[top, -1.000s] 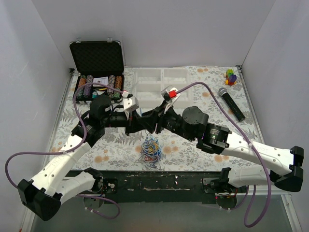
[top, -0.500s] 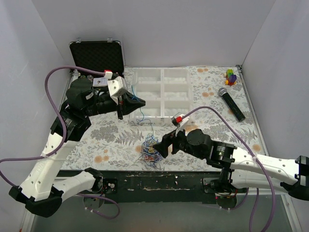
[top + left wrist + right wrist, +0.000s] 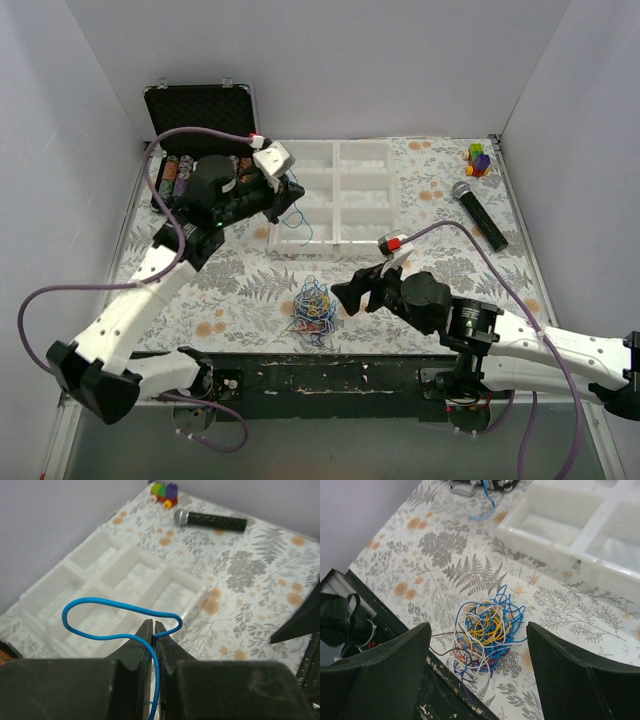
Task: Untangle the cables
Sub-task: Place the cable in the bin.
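Note:
The cables are a fist-sized tangle (image 3: 314, 309) of blue, yellow, white, red and dark wires near the table's front edge, seen close in the right wrist view (image 3: 487, 627). My left gripper (image 3: 291, 197) is shut on one loose blue cable (image 3: 100, 602) and holds it above the left edge of the white compartment tray (image 3: 370, 160); the cable's end dangles below (image 3: 301, 226). Its jaws (image 3: 152, 628) are pressed together on the wire. My right gripper (image 3: 346, 296) is open and empty, just above and right of the tangle, its fingers (image 3: 395, 675) wide on either side.
An open black case (image 3: 200, 115) with poker chips stands at the back left. A microphone (image 3: 480, 215) and a small colourful toy (image 3: 479, 158) lie at the back right. The tangle lies close to the dark front rail (image 3: 330, 375).
The grippers, together above the tangle a second ago, have parted. My left gripper has carried the blue cable up and back over the tray. My right gripper has dropped beside the tangle.

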### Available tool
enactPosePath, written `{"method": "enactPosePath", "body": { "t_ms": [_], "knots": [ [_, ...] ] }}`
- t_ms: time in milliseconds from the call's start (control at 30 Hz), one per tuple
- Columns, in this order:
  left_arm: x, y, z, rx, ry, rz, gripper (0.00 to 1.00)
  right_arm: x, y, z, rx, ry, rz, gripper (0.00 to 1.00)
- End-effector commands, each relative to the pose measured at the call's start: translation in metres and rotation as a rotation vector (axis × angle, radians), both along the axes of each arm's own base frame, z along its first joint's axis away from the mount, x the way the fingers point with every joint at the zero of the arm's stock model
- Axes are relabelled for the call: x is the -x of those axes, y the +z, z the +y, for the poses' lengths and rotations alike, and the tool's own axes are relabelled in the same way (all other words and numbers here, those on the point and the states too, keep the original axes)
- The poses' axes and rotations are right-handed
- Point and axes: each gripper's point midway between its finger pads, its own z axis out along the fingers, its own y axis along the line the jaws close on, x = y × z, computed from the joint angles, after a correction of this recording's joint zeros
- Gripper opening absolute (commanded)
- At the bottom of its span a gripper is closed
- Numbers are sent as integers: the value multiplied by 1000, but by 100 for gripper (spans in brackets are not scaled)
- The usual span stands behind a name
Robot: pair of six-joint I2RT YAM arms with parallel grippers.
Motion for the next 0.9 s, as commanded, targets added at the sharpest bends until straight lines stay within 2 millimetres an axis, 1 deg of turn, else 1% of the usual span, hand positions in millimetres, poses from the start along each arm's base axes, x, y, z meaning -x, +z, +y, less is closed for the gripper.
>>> {"method": "enactPosePath", "body": {
  "t_ms": [0,67,200,267,400,500,567,600,667,800,867],
  "knots": [
    [-49,-49,-3,-56,132,45,0,-18,16,-28,-47,-160,-39,84],
    [-62,-65,-11,-66,134,64,0,-18,19,-32,-43,-170,-43,83],
    [-92,-92,-16,-83,192,65,0,-17,20,-40,-48,-181,-44,82],
    [-101,-103,-20,-97,192,60,0,-16,22,-44,-63,-184,-45,82],
    [-103,-127,-28,-121,157,106,0,-16,23,-52,-75,-197,-51,82],
    [-105,-147,-27,-151,160,123,0,-16,28,-54,-86,-202,-55,82],
    [-112,-153,-23,-167,195,112,0,-16,30,-54,-86,-197,-60,82],
    [-117,-149,-24,-160,204,82,0,-16,30,-53,-87,-198,-59,82],
    [-120,-150,-23,-163,212,69,0,-15,30,-52,-89,-193,-58,82],
    [-122,-164,-22,-178,222,73,0,-15,26,-50,-81,-182,-55,81],
    [-127,-171,-20,-193,237,71,0,-14,27,-49,-85,-180,-53,81]
  ]
}}
